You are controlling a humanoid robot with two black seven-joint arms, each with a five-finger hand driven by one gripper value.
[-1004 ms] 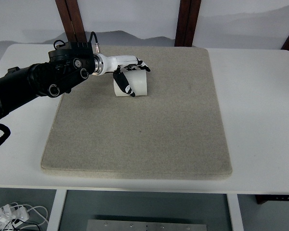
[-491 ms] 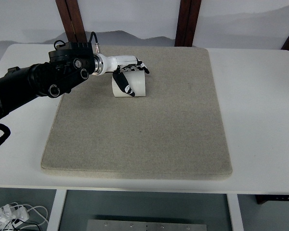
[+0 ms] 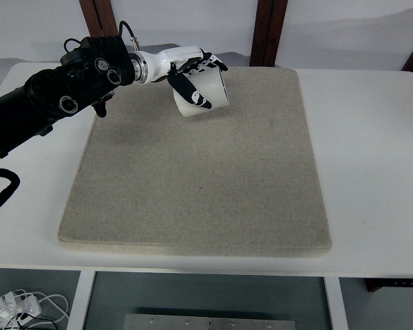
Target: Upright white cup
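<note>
Since a moment ago the left hand (image 3: 193,75) has carried the white cup (image 3: 205,95) off the mat (image 3: 199,179) toward the top of the frame, apparently tilted mid-turn. The fingers stay clamped around it, with the arm reaching in from the left edge.

Left arm (image 3: 48,103) reaches in from left edge, extended toward far side; left hand (image 3: 193,75) raised, fingers curled around white cup (image 3: 210,96).
</note>
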